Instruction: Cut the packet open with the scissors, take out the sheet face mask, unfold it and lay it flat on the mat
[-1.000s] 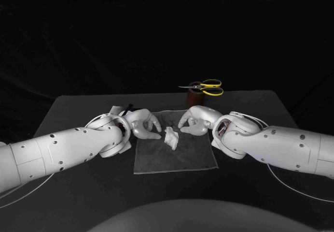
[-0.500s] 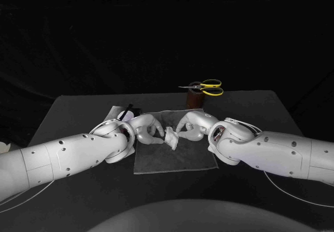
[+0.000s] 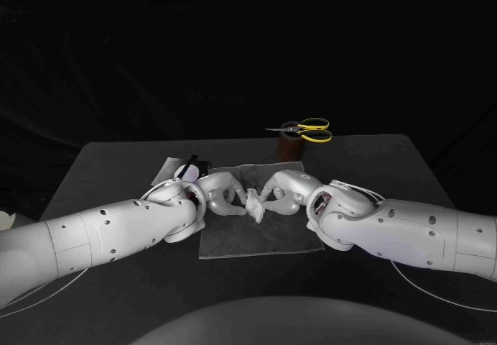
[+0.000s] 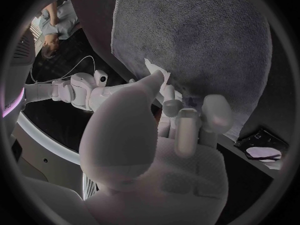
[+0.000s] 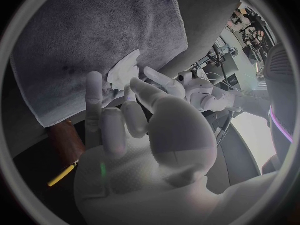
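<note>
Both sides closing in, unfold pending

Since a second ago the left hand (image 3: 220, 192) and right hand (image 3: 281, 191) moved inward. Fingertips now meet the sheet face mask (image 3: 253, 208), still bunched on the grey mat (image 3: 259, 241) (pinch or mere touch: can't tell). Spreading likely comes next.

Head cam sits up high and looks down and forward over the table (image 3: 103, 162), far enough back to take in the whole top, with the scissors (image 3: 307, 130) at the far edge. Each wrist cam rides right behind its own hand, left hand (image 3: 220, 192) and right hand (image 3: 281, 190), super close, pointing along the fingers at the mat (image 3: 259, 241). All three share the mat and mask (image 3: 253, 207), and each wrist cam also catches the opposite hand.
</note>
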`<action>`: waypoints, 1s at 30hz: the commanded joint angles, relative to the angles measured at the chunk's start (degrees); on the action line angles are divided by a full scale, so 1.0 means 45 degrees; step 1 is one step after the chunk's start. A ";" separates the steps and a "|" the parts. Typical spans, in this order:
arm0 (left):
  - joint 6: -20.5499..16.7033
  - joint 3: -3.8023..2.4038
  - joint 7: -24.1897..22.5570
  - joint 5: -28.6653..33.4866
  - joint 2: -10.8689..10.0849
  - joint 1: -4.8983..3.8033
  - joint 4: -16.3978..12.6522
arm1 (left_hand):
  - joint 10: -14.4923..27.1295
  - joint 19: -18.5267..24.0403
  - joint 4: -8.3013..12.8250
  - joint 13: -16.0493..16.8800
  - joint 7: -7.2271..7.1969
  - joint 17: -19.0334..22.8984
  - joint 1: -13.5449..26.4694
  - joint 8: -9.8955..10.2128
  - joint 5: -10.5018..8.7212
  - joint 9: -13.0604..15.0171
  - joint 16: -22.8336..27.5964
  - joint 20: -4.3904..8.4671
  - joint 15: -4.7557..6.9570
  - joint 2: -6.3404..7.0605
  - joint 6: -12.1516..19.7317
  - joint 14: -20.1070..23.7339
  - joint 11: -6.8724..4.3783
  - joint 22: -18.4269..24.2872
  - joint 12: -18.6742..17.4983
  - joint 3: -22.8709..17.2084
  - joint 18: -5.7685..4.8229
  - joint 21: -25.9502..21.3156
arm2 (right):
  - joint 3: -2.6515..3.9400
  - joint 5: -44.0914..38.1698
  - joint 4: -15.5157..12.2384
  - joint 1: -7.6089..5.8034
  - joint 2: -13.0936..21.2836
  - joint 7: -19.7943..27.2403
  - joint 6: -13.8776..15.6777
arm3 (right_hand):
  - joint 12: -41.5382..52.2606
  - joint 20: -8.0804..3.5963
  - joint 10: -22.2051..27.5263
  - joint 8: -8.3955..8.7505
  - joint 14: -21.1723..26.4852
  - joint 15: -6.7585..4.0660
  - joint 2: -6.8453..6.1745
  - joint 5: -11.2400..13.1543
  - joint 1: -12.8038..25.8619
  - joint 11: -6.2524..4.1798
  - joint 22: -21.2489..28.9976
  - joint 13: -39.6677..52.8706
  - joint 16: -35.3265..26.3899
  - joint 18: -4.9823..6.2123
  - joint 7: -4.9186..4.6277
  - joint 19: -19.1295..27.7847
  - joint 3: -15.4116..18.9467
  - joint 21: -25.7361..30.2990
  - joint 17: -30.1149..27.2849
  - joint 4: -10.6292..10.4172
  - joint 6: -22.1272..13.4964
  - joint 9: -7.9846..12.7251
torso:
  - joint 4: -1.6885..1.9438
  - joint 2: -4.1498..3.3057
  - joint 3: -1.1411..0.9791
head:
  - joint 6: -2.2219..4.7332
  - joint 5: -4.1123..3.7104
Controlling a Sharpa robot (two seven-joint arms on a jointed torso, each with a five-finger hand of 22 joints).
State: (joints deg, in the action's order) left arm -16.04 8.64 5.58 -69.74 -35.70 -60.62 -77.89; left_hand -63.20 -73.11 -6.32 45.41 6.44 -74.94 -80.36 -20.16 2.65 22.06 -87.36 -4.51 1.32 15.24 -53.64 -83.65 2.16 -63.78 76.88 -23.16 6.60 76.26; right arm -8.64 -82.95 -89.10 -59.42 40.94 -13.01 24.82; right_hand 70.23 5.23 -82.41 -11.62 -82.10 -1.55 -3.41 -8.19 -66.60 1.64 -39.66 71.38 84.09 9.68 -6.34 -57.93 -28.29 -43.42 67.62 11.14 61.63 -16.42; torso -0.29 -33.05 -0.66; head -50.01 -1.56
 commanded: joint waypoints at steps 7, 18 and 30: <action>0.0512 -0.0012 0.0252 -0.0118 0.0263 0.0061 0.0230 | -0.0127 -0.0136 0.0077 0.0182 0.0014 -0.0901 -0.0112 0.0003 0.0040 -0.0009 -0.0075 -0.0024 -0.0034 -0.0218 -0.0084 -0.0425 0.0025 -0.0056 0.0136 -0.0016 -0.0224 0.0111 | 0.0003 -0.0471 0.0029 0.0133 -0.0158 -0.0321 -0.0003 | 0.0293 -0.0034 -0.0175 0.0039 -0.0200 -0.0015 -0.0094 0.0024 0.0003 -0.0009 -0.0050 0.0231 0.0136 0.0171 0.0006 -0.0108 0.0000 -0.0099 0.0309 -0.0100 0.0112 -0.0006 | 0.0011 -0.0002 -0.0011 | 0.0002 -0.0005; 0.0700 -0.0012 0.0093 -0.0086 0.0449 0.0113 0.0348 | -0.0197 -0.0161 0.0193 0.0356 -0.0033 -0.0968 -0.0313 -0.0018 0.0040 -0.0011 -0.0085 -0.0018 0.0002 -0.0279 -0.0184 -0.0453 -0.0028 -0.0110 0.0179 -0.0126 -0.0229 0.0146 | 0.0000 -0.0601 0.0108 0.0253 -0.0276 -0.0459 -0.0029 | 0.0368 -0.0038 -0.0201 0.0046 -0.0252 -0.0016 -0.0104 0.0033 0.0018 -0.0010 -0.0068 0.0309 0.0183 0.0170 0.0008 -0.0122 0.0011 -0.0117 0.0455 -0.0116 0.0116 -0.0004 | 0.0006 0.0008 -0.0001 | 0.0002 -0.0030; 0.0253 -0.0012 -0.0867 0.0695 0.0464 0.0124 0.0369 | -0.0564 -0.0227 0.0264 0.1008 -0.0222 -0.1408 -0.0548 -0.0312 0.0046 0.0038 -0.0173 0.0126 0.0180 -0.1332 -0.1063 -0.0642 -0.0241 -0.0259 0.0291 -0.1301 -0.0247 0.0258 | -0.0001 -0.0625 0.0148 0.0270 -0.0267 -0.0523 -0.0146 | 0.0488 -0.0039 -0.0241 0.0045 -0.0340 -0.0015 -0.0106 0.0051 0.0056 -0.0012 -0.0094 0.0434 0.0263 0.0166 0.0015 -0.0133 0.0031 -0.0140 0.0715 -0.0160 0.0141 -0.0007 | 0.0007 -0.0004 -0.0004 | 0.0002 -0.0049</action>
State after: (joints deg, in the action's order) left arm -14.22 8.62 5.05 -68.83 -33.69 -60.11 -76.17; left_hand -65.55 -73.89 -5.06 49.80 5.41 -74.94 -82.79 -21.28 2.65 22.05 -87.92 -4.14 1.63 9.71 -58.05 -83.95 1.04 -64.92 78.04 -28.64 6.59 77.11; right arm -8.67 -84.88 -88.48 -58.22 39.75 -14.77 24.63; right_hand 72.21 5.03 -83.13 -11.62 -83.34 -1.57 -3.41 -8.19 -66.59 1.53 -40.00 73.31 85.06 9.27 -6.24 -58.13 -28.13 -43.76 70.73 10.67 61.71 -16.41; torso -0.26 -33.05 -0.67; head -50.01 -1.76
